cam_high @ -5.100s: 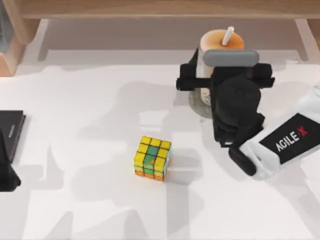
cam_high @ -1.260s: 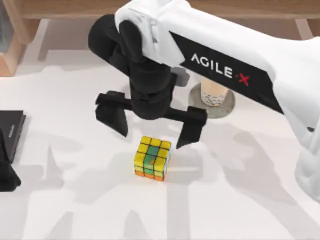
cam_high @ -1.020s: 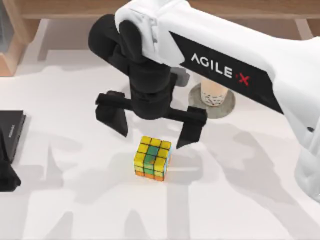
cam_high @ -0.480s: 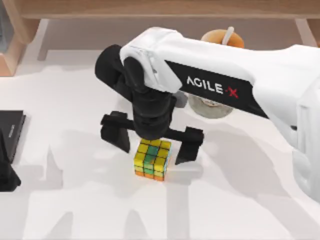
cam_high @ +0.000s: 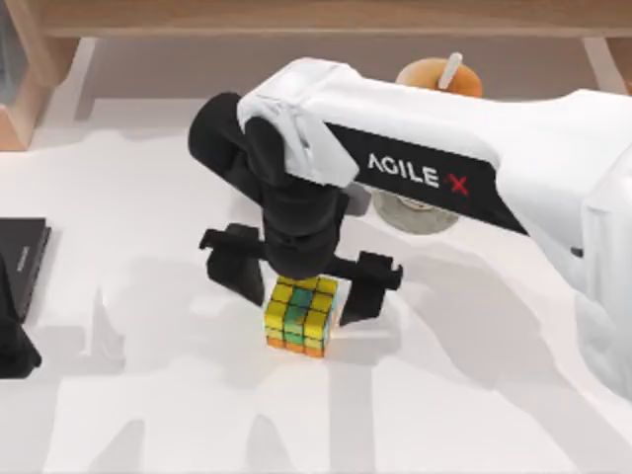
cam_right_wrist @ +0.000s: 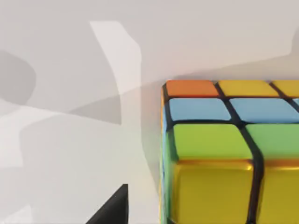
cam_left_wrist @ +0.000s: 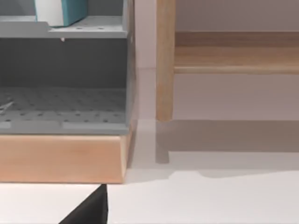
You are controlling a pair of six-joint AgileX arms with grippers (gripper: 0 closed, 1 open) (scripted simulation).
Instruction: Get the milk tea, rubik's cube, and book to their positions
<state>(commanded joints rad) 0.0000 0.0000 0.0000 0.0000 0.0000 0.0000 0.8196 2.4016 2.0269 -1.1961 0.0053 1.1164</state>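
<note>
Top view showed the small yellow, green and orange rubik's cube (cam_high: 301, 315) sitting on the white table (cam_high: 474, 415) near its middle. The right gripper (cam_high: 302, 286) hung low over it, black fingers (cam_high: 237, 267) spread wide at the cube's nine and three o'clock, not closed on it. At roughly one o'clock from the cube stood the clear plastic cup of orange-tan milk tea (cam_high: 434, 79) on a grey round coaster (cam_high: 420, 212), mostly hidden by the white arm. At the table's nine o'clock edge lay a flat black book (cam_high: 22, 259), the left gripper (cam_high: 12, 346) parked beside it; I couldn't tell its grip. A teal-blue book (cam_left_wrist: 63, 11) stood on a grey shelf (cam_left_wrist: 65, 32).
</note>
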